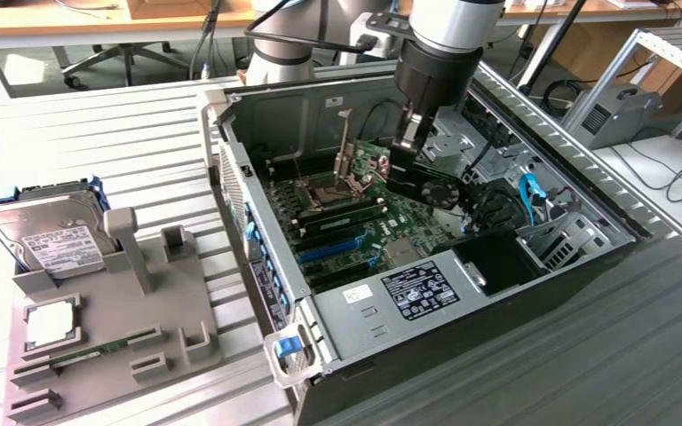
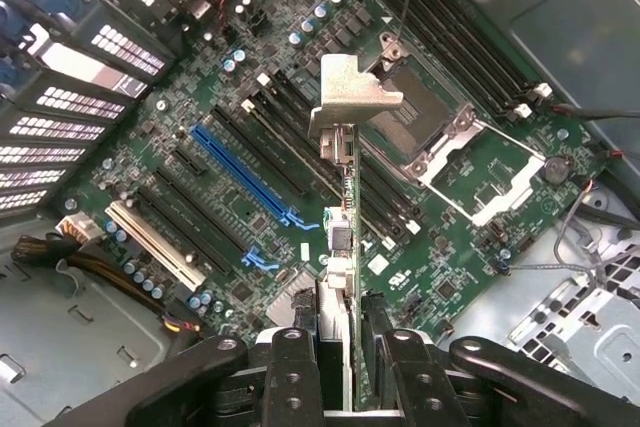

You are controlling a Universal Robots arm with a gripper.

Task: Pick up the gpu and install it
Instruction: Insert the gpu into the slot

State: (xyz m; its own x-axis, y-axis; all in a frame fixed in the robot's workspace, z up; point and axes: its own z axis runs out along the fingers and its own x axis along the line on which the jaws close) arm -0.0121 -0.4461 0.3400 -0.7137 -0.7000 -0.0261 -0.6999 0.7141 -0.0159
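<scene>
Gripper (image 2: 340, 332): part-closed, pinching gpu (image 2: 345, 212) edge-on between both fingers (image 2: 290, 367); firm hold by the look of it.

Gpu: upright, bracket (image 2: 352, 95) at the end away from the fingers, hanging inside case (image 1: 258, 266) over motherboard (image 2: 470, 277). In the wrist view, sits between blue slot (image 2: 245, 172) and CPU socket (image 2: 440, 137), across the black slots. Looks clear of the board; can't tell the gap.

Progress, judged: pick-up done, card off the bench and in the case. Not seated in any slot, bracket not at the rear openings. Install left to do.

Containers:
- Case: open side up, holds motherboard, empty-looking CPU socket, power supply (image 1: 418, 288) with white label at the near end, blue cable (image 1: 528, 197) by the drive cage.
- Grey tray (image 1: 139, 364) on the bench, exterior view's left, well apart from case: hard drive (image 1: 51, 235) upright in blue frame, square chip (image 1: 51, 324) flat in its pocket, memory strip (image 1: 92, 352) on edge. Other pockets look vacant.
</scene>
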